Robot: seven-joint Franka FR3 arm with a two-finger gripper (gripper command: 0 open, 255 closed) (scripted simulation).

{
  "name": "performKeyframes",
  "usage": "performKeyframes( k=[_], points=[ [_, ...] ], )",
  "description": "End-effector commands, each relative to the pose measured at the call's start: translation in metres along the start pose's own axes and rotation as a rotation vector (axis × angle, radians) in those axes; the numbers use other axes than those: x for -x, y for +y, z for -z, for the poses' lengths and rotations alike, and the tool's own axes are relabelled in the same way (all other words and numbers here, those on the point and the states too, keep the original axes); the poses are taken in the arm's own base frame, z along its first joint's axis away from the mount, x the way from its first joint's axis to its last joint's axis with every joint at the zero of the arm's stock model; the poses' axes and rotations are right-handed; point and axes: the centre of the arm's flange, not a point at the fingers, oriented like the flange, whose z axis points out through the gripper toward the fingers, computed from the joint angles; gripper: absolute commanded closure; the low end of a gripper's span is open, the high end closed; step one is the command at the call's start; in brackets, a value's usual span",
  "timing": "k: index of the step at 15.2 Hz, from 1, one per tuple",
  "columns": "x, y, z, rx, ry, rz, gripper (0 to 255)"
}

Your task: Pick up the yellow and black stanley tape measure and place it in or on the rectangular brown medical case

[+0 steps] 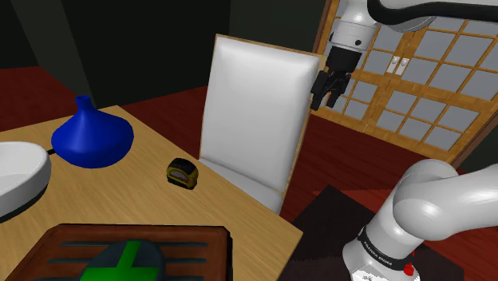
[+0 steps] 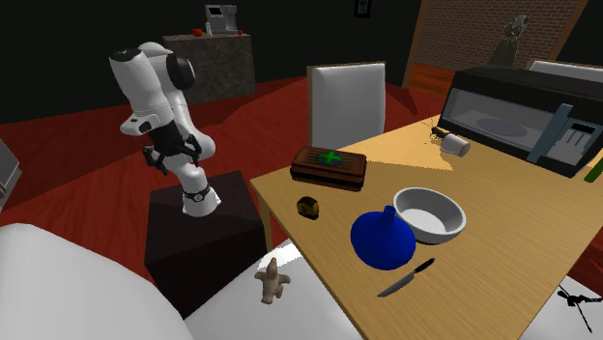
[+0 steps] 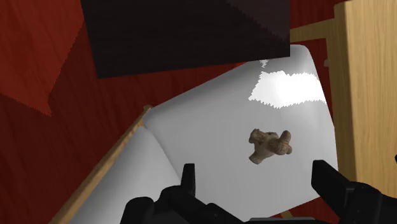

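Pincer (image 1: 330, 86) is hanging wide open and empty over a white chair (image 3: 210, 146), off the worktop (image 1: 239, 211), presumably readying a reach. Tape measure (image 1: 182, 172) is lying near the worktop's edge, apart from the brown case (image 1: 72, 242).

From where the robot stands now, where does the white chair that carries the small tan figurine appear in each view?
shoulder view: the white chair stands at the middle, its back upright beside the light wooden table.
second exterior view: chair at lower left, the small tan figurine on its seat.
wrist view: its seat lies ahead of the open black pincer, figurine on it.
Shared landmark: the table's edge beside the seat.
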Motion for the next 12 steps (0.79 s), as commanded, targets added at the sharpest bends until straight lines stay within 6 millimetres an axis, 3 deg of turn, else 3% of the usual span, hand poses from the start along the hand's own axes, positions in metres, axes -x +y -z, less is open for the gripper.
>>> performKeyframes(
  k=[1, 12],
  points=[
    [0.0, 0.0, 0.0, 0.0, 0.0, 0.0, 0],
    [-0.058, -0.13, -0.052, 0.046, 0.0, 0.126, 0]
  ],
)
